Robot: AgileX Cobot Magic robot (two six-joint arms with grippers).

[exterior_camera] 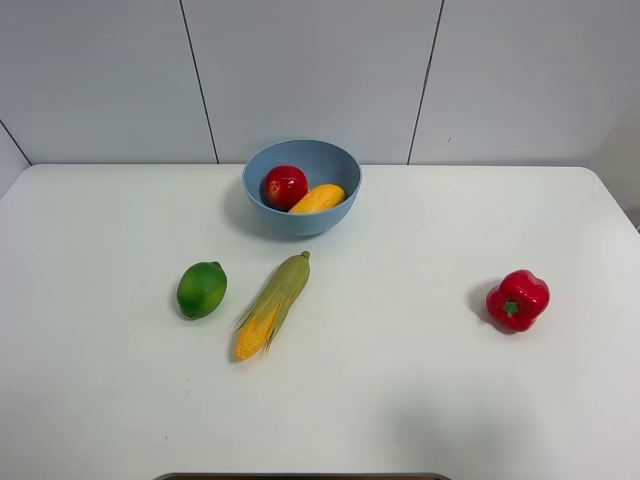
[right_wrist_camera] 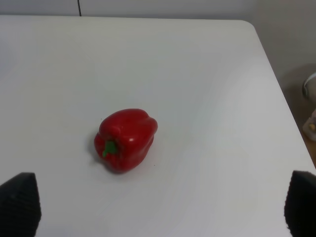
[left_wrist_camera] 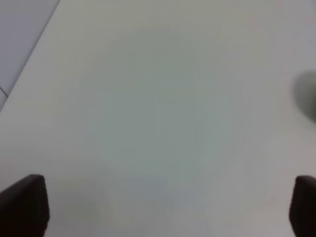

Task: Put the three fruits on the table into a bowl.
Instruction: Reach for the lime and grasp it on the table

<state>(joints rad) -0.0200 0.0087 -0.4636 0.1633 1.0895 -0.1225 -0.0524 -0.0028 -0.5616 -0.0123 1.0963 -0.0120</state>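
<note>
- Sitting in deep round light-blue bowl (exterior_camera: 300, 222) by white table's (exterior_camera: 100, 400) far edge: shiny red apple (exterior_camera: 284, 186), oblong yellow-orange mango (exterior_camera: 318, 198); two of three done
- round dark-green lime (exterior_camera: 202, 290) remaining, on table toward left edge
- left gripper (left_wrist_camera: 163, 207), right gripper (right_wrist_camera: 158, 205): jaws apart, empty

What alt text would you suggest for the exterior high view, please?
A blue bowl near the back of a white table holds an apple and a mango. In front of it lie a lime and, to its right, a corn cob, not touching; a red pepper sits alone far right.
</note>
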